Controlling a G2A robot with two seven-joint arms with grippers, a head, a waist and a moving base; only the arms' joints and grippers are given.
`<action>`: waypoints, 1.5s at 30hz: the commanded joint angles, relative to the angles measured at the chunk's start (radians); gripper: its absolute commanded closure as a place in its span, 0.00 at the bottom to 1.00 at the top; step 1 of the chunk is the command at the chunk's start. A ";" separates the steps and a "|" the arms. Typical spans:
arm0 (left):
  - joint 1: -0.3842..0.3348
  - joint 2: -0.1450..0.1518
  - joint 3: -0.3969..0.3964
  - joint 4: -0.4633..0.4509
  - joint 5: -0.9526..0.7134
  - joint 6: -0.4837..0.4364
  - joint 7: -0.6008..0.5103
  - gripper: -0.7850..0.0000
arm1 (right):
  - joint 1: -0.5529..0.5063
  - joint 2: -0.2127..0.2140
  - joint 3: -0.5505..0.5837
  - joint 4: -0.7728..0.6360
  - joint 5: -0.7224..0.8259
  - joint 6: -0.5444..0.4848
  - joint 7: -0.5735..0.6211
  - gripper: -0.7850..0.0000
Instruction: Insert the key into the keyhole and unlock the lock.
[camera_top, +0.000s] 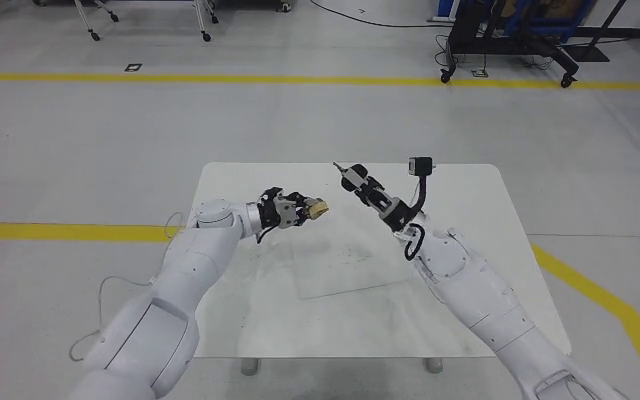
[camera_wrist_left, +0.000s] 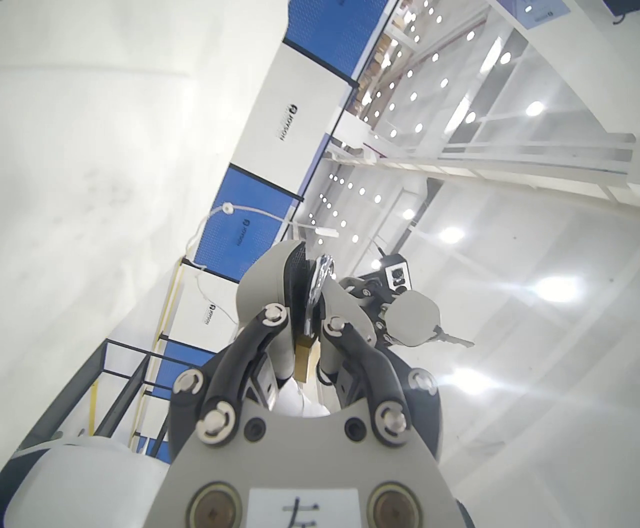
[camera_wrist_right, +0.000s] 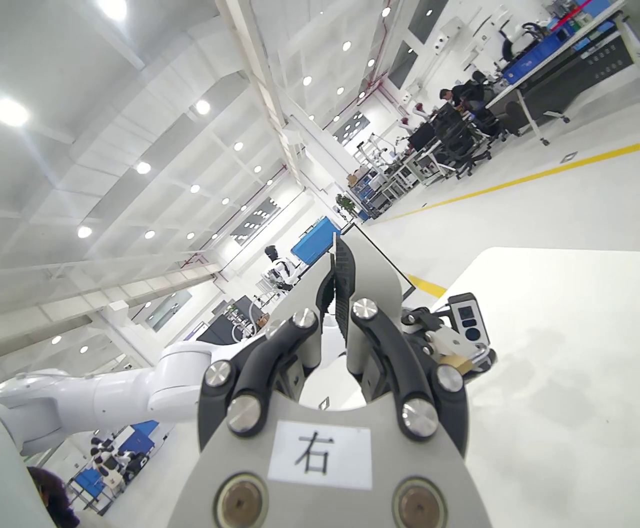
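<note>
The left fingers (camera_wrist_left: 260, 290) clench the lock (camera_top: 316, 208); the right fingers (camera_wrist_right: 380, 285) grasp the key (camera_wrist_left: 452, 341) near it. The key likely needs squaring to the keyhole.

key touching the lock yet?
Apart. The top view shows a plain gap between the key tip and the lock; the left wrist view shows it too.

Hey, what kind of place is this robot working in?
Probably a robotics lab in an industrial hall: yellow floor lines, rows of workbenches and another white robot standing farther off.
</note>
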 joint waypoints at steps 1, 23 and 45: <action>0.012 -0.001 0.001 -0.034 0.011 0.011 0.032 1.00 | -0.034 0.002 0.010 -0.034 0.079 0.176 0.028 1.00; 0.098 0.014 -0.023 -0.216 0.081 0.003 0.234 1.00 | -0.135 0.009 0.100 -0.188 0.477 0.541 0.228 1.00; 0.171 0.039 -0.093 -0.340 0.132 0.023 0.351 1.00 | -0.197 -0.015 0.056 -0.251 0.361 0.769 -0.017 1.00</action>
